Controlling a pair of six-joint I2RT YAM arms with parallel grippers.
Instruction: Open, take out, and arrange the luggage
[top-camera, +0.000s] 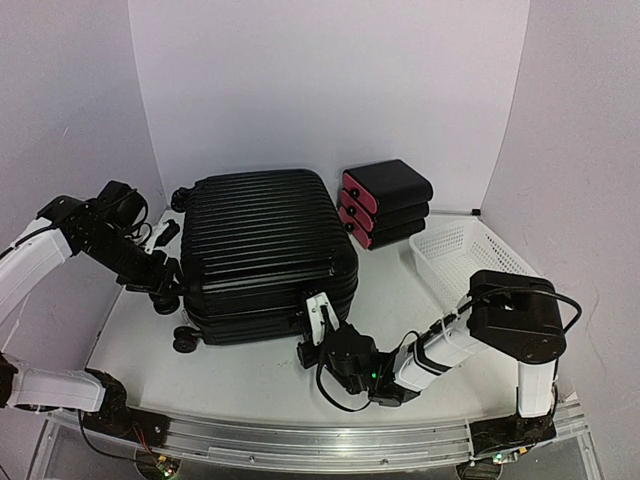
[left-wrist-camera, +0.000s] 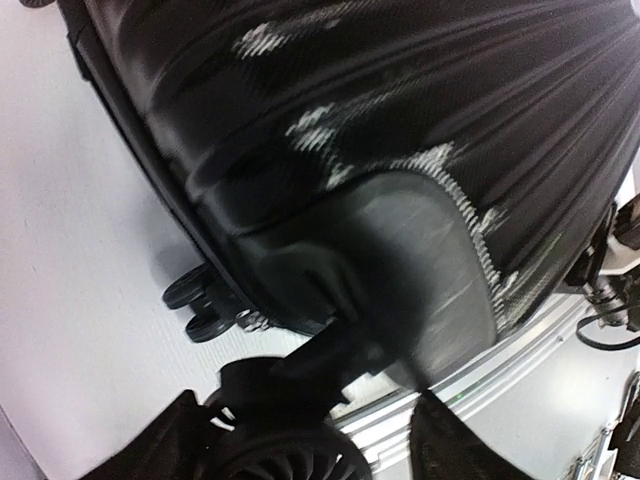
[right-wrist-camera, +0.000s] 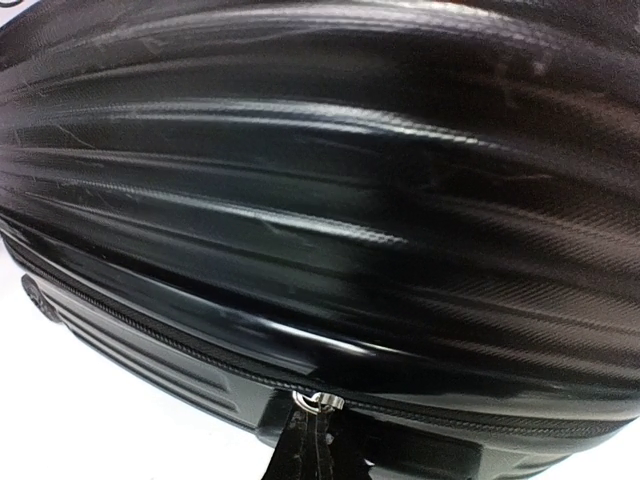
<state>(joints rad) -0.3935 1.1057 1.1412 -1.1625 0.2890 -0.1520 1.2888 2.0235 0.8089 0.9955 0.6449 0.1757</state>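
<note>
Jaws, top view: right gripper (top-camera: 318, 312) is closed at the near edge of the luggage (top-camera: 265, 250); left gripper (top-camera: 167, 288) sits at the case's left side by the wheels (top-camera: 185, 342), jaw state not readable from here. The luggage lies flat at the centre of the table (top-camera: 130, 350), ribbed shell up, lid down. A stack of black boxes (top-camera: 385, 200) with pink fronts stands just beside its far right corner. The white mesh basket (top-camera: 470, 260) is to the right, near but apart from the case; nothing is visible inside it. What the case holds is hidden.

Left wrist view: fingers (left-wrist-camera: 450, 445) stand apart, jaws open, flanking a corner wheel and its housing; contact cannot be told.

Right wrist view: fingertips are pinched shut on the zipper pull (right-wrist-camera: 318, 402); the zipper seam (right-wrist-camera: 150, 335) is closed as far as it shows.

Handling (judgement): the shell is hard and stiff and will not give under the pads; its glossy ribs look slippery and too broad to span, so the shell itself is a poor hold. The case is likely bulky and heavy for these arms, and lying flat it may slide when the pull is dragged. Best holds: the pull for opening, the wheel housing or corner for bracing, and the lid edge for lifting once unzipped. The pull is small and could slip out if tugged off the line of the seam.
</note>
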